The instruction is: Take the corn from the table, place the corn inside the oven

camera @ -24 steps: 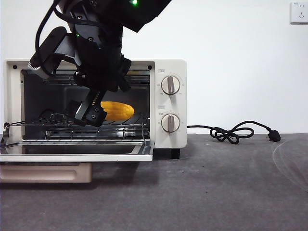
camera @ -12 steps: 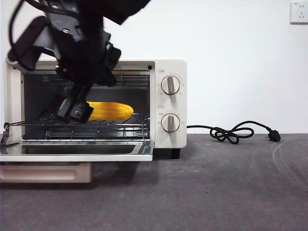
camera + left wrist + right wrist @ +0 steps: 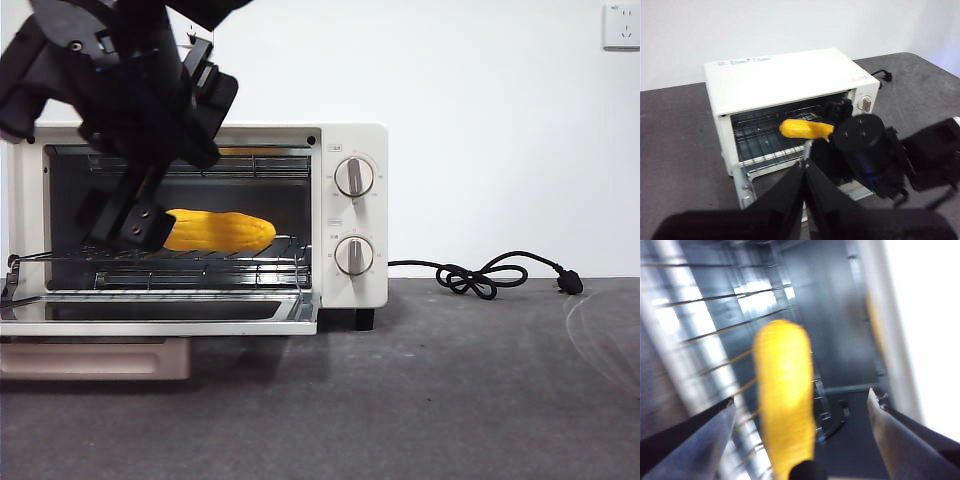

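The yellow-orange corn (image 3: 225,230) lies lengthwise on the wire rack (image 3: 250,258) inside the cream-white oven (image 3: 350,135), whose door (image 3: 150,322) hangs open and flat. My right gripper (image 3: 130,225) hangs in front of the oven's left half, just off the cob's left end, and is open. In the right wrist view the corn (image 3: 785,400) lies blurred between the spread jaws of the right gripper (image 3: 801,395), free of both. My left gripper (image 3: 804,166) waits high above the table (image 3: 450,400) with its jaws pressed together and nothing in them; its view shows the corn (image 3: 805,129) in the oven (image 3: 775,75).
A black power cord (image 3: 485,275) with its plug lies coiled on the table to the right of the oven. Two round knobs (image 3: 354,177) sit on the oven's right panel. A wall socket (image 3: 621,25) is at the top right.
My right gripper has drawn back to the left and upward, away from the cob. The corn stays on the rack and more of it shows.
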Motion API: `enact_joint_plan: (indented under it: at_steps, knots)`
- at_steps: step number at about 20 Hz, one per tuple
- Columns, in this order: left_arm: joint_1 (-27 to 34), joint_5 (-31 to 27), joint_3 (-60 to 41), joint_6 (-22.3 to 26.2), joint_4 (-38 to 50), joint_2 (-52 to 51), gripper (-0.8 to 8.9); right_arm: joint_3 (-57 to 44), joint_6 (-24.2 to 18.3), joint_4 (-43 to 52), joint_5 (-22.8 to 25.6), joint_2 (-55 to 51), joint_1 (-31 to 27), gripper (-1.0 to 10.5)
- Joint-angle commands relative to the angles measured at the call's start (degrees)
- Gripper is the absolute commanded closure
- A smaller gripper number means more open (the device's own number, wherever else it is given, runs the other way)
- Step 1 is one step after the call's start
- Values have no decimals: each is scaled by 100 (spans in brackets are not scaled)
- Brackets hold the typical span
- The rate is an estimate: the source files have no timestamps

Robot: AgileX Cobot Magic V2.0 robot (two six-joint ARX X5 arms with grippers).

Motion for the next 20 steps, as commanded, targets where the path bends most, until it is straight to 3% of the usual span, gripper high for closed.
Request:
enact_joint_plan:
  at_steps: [1,7,12,17,20]
  knots:
    - [-20,-247,-26,33,11,-20,819,17,564,-240,4,-179,192,506]
    - [-20,-426,-28,149,39,74,819,17,1421,-1204,-186,-820,544,510]
    - [-20,-527,-28,295,118,337,819,17,1860,-1751,-308,-1436,782,519]
    - [-20,-527,-39,522,297,815,819,17,2457,-2640,-970,-2063,852,769]
    - [-20,-522,-42,595,407,1156,820,17,2750,-3185,-1147,-2363,846,855]
